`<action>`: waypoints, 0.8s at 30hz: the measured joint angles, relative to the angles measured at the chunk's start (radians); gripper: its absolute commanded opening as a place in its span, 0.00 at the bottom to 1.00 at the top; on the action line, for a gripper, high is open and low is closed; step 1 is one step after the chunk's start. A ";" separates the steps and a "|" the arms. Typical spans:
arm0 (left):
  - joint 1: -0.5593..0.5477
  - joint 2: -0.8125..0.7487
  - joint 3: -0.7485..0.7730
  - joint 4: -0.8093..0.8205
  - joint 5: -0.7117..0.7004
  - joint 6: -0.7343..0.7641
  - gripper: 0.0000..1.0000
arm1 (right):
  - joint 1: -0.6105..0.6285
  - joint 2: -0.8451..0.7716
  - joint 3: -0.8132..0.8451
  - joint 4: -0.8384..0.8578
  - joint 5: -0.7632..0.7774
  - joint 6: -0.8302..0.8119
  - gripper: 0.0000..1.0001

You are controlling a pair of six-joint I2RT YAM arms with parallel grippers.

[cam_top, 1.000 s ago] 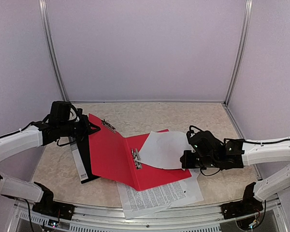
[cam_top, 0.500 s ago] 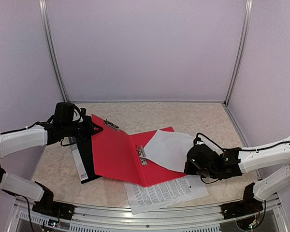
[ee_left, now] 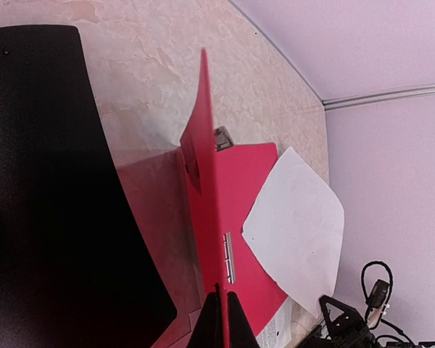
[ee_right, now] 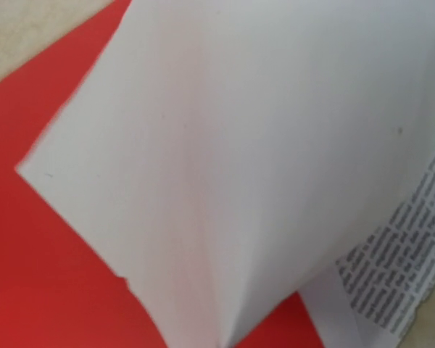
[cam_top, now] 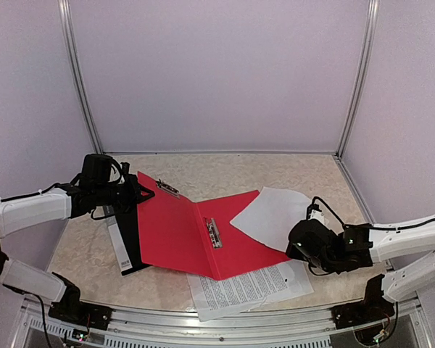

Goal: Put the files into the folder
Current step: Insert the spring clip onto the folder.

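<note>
My left hand (cam_top: 133, 194) pinches the cover of the one red folder (cam_top: 181, 235) and holds it up. Below it lies one black folder (cam_top: 134, 250) with a white label (cam_top: 116, 246) I can't read. My right hand (cam_top: 304, 245) pinches one blank sheet (cam_top: 272, 214) that lies across the red folder's right edge. One printed sheet (cam_top: 246, 286), its words too small to read, sticks out at the desk (cam_top: 232, 170)'s near edge.

- Printed sheet (cam_top: 250, 288): we see dense lines of black print, too small to read from above.
- Same sheet, right wrist view: the letters blur, and we make out no word.
- White strip (cam_top: 118, 249) on the black board (cam_top: 133, 243): dark marks, unreadable.
</note>
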 measured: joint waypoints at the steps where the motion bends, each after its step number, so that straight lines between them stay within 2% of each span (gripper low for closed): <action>1: 0.000 0.000 0.000 0.000 0.000 0.000 0.00 | 0.000 0.022 -0.006 0.011 -0.004 0.002 0.00; 9: -0.003 -0.001 0.000 0.000 -0.004 0.002 0.00 | 0.002 0.188 -0.021 0.175 -0.037 0.021 0.00; 12: -0.005 -0.001 0.000 -0.001 -0.007 0.004 0.00 | 0.010 0.251 -0.016 0.241 -0.048 0.029 0.04; 13: -0.006 -0.001 0.000 -0.001 -0.008 0.005 0.00 | 0.014 0.275 -0.009 0.256 -0.055 0.032 0.08; 18: -0.009 -0.002 0.000 -0.002 -0.013 0.017 0.00 | 0.052 0.376 0.058 0.279 -0.076 0.036 0.40; 23: -0.010 -0.002 0.000 -0.004 -0.021 0.029 0.00 | 0.071 0.384 0.143 0.243 -0.082 0.016 0.68; 24: -0.010 -0.002 0.000 -0.006 -0.022 0.031 0.00 | 0.074 0.377 0.154 0.229 -0.081 0.011 0.71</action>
